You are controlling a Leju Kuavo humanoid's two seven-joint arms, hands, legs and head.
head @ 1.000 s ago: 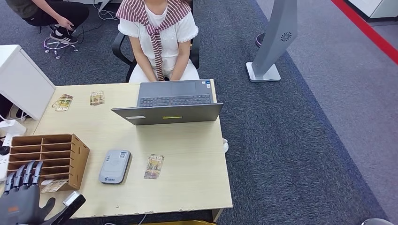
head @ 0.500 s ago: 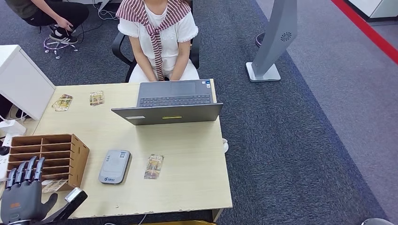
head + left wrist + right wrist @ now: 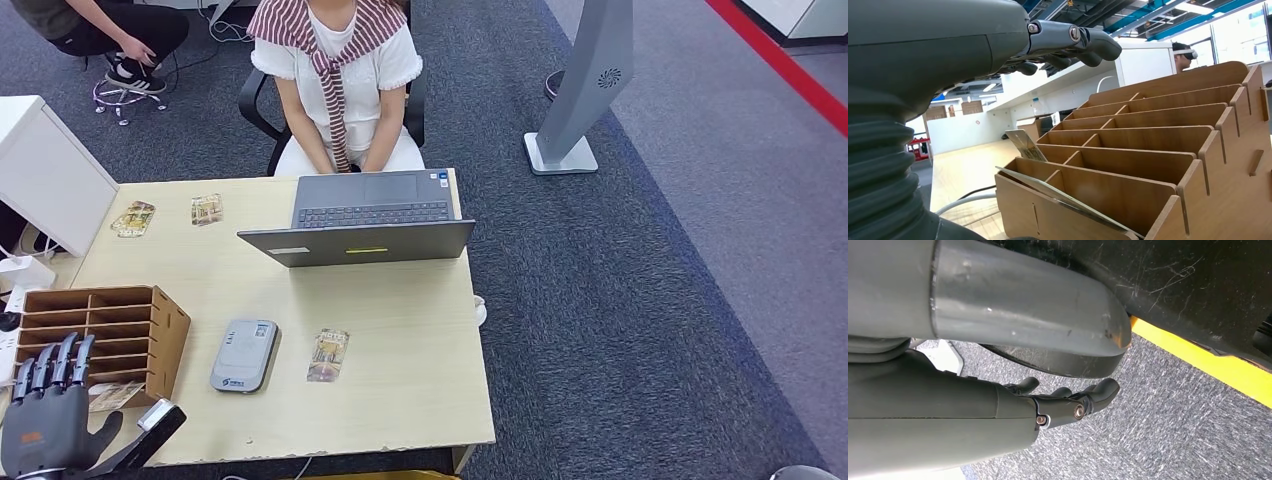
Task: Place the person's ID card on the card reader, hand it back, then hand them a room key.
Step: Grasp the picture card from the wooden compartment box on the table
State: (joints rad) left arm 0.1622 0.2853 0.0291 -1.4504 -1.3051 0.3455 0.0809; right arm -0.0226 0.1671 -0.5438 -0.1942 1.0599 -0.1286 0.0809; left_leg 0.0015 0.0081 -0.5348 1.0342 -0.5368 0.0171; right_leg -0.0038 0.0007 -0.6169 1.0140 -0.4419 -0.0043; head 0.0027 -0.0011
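Glossy, thin and stiff, the room key card (image 3: 329, 355) at lower centre looks light; lift by an edge. Left hand (image 3: 45, 420), lower left, fingers spread, empty; right hand (image 3: 1068, 402) loosely curled, empty

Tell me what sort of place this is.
Probably an office set up as a mock reception desk: a light wooden desk on grey carpet, an open grey laptop facing a seated person, a grey card reader and a slotted wooden card rack.

Left hand (image 3: 48, 425) open, fingers spread.
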